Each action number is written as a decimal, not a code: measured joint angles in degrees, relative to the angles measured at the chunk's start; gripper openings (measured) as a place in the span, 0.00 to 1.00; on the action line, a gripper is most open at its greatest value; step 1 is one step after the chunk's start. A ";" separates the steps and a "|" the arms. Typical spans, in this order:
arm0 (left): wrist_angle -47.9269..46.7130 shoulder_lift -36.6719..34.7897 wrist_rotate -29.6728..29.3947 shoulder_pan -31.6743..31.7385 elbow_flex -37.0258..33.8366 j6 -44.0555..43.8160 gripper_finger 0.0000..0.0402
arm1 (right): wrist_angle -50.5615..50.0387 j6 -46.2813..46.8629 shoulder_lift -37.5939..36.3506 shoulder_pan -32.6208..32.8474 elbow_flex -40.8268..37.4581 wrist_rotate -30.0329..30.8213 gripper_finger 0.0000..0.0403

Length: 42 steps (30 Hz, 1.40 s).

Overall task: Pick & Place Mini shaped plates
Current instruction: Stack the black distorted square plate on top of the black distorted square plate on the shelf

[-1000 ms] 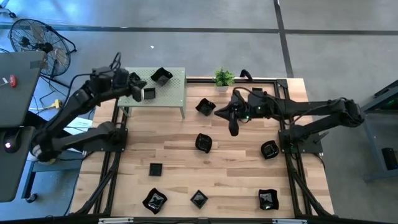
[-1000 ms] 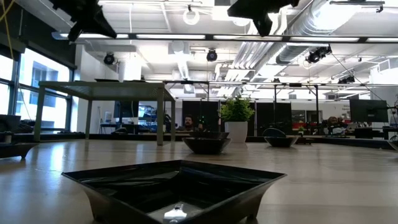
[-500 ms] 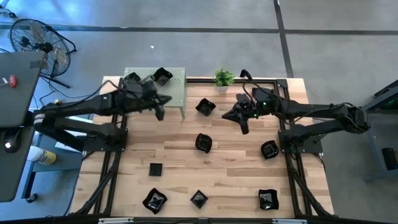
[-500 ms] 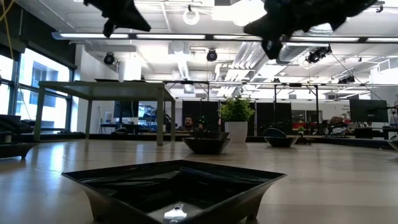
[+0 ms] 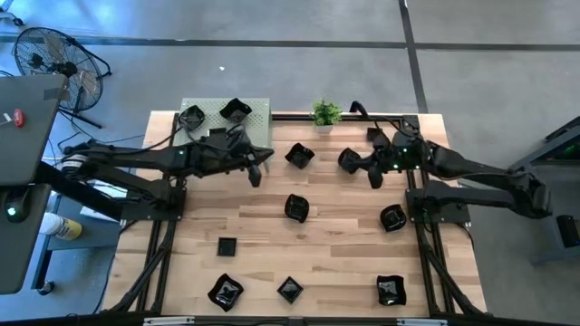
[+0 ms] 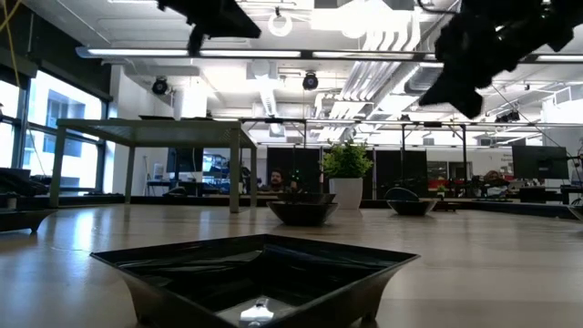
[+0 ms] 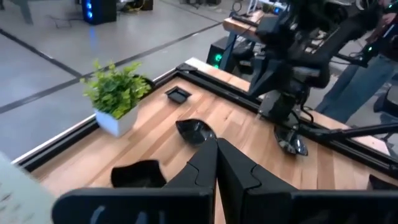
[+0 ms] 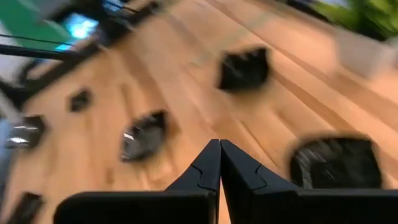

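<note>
Left gripper point(image 5: 256, 174) hangs above the wooden table point(image 5: 344, 263) just off the front right corner of the small green stand point(image 5: 263, 136); its fingers point(image 7: 208, 163) are pressed together and carry nothing. Right gripper point(image 5: 376, 177) hangs above the table's far right area, fingers likewise pressed together and empty, as the right wrist view confirms.

Mini shaped plates: three rest on the green stand, one at its left end point(image 5: 191, 117), one near its middle point(image 5: 236, 111) and a small square one in front of them, partly under the left arm. On the table, one lies between the two grippers point(image 5: 300, 156), near the potted plant; one sits just beside the right gripper point(image 5: 349, 160); one at table centre point(image 5: 296, 207); one at the right edge point(image 5: 392, 217); one left of centre point(image 5: 227, 245); three along the near edge point(image 5: 225, 292) point(image 5: 289, 290) point(image 5: 391, 291).

Surroundings: potted plant point(image 5: 326, 112) stands at the far edge, between stand and right arm. A floor fan point(image 5: 50, 52) stands beyond the table's left. In the low view, a square plate point(image 6: 260, 273) fills the foreground, blocking part of the tabletop behind.
</note>
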 joint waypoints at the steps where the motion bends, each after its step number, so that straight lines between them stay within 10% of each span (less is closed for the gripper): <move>1: 1.64 1.14 0.70 0.03 0.00 0.59 0.00 | -1.85 0.81 -0.13 -0.76 0.00 0.73 0.01; 9: 16.19 8.09 8.08 -0.01 0.07 2.69 0.00 | -7.14 6.62 3.98 -6.48 -0.02 2.20 0.06; 24: 10.28 3.18 17.89 1.76 0.00 -0.83 0.00 | -5.71 19.11 12.52 -9.58 0.00 11.32 0.38; 42: -0.81 1.38 25.15 5.28 0.00 5.65 0.00 | 35.30 14.90 36.04 -1.44 0.09 9.72 0.39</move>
